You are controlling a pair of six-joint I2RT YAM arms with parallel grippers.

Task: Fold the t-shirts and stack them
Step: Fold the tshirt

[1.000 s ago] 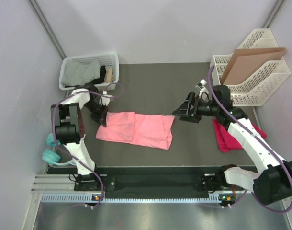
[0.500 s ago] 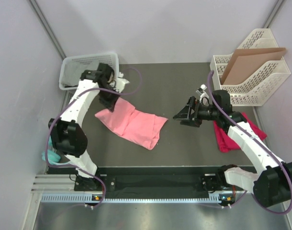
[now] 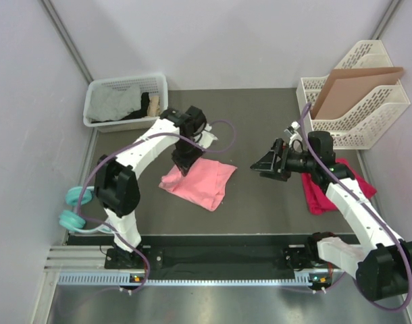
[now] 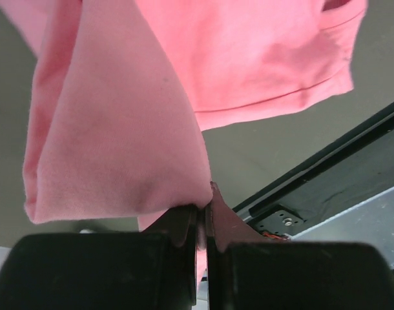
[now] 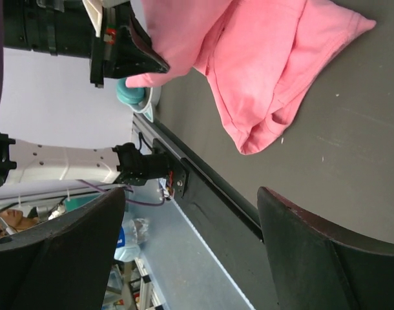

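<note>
Left claw (image 4: 200, 221) — clamped (tight) on pink tee (image 3: 204, 183).

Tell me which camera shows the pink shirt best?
The top external view: almost the whole pink shirt shows, one edge pinched in the left gripper. The left wrist sees only close-up folds; the right wrist crops it.

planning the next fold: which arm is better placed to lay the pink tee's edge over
Left, most likely: the left pincer is shut on an edge of the pink t-shirt, raised over the rest. The right pincer is open, empty, off to the shirt's right.
</note>
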